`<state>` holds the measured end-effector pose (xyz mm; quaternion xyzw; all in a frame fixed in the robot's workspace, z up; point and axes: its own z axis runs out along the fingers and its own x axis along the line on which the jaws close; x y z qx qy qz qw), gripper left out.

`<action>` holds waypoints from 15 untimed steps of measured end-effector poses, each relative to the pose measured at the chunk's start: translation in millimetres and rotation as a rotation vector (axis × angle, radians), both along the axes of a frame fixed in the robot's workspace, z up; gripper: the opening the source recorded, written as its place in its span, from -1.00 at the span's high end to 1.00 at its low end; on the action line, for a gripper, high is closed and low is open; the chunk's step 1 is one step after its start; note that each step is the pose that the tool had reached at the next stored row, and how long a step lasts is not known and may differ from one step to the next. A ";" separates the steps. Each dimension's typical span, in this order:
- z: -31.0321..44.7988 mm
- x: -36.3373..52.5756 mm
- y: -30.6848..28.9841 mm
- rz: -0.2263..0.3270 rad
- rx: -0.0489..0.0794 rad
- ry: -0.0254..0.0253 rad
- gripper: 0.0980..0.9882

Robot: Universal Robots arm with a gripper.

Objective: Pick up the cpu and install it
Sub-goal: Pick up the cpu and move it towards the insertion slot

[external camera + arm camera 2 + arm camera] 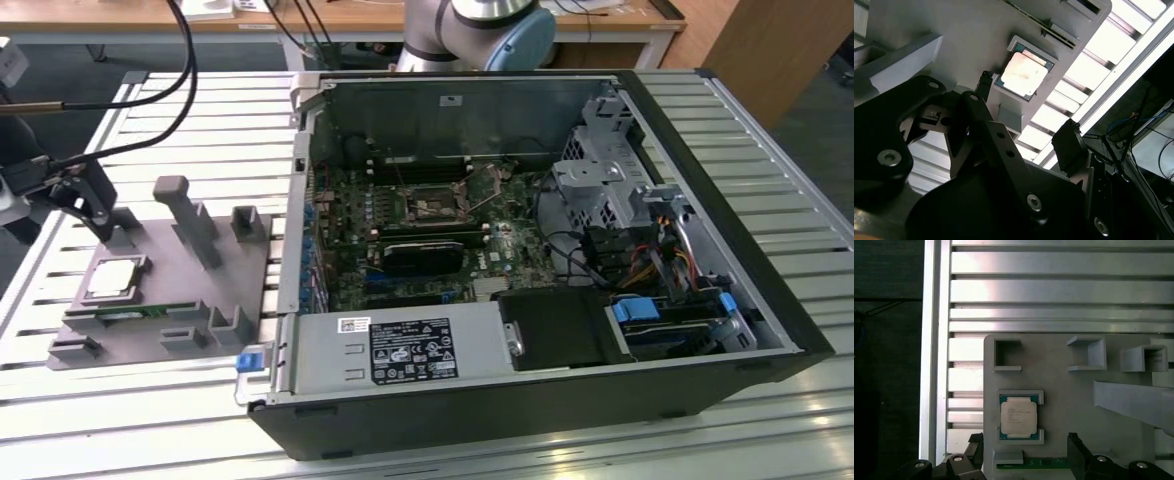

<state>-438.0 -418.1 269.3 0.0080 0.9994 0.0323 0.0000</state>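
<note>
Well, gripper (1025, 444) spread and empty, poised near the cpu (1018, 419).
In the first wrist view the cpu lies in its pocket on the grey fixture (1064, 405), the faint print on its lid too small to read; the second wrist view shows the fingers (1069, 142) parted, nothing between; the exterior view adds the computer case (534, 410) beside the fixture, its white label (411, 350) illegible.

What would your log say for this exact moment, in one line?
gripper: open, over cpu | cpu: in grey holder, not gripped | computer case: open
</note>
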 end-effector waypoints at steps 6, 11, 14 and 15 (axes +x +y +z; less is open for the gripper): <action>-4.2 0.0 0.0 0.000 0.002 0.0051 -0.49; -12.9 0.3 -0.8 0.000 0.002 0.0140 -0.49; -18.3 1.0 -0.8 0.000 0.002 0.0161 -0.49; -20.1 1.2 -0.8 0.000 0.002 0.0170 -0.49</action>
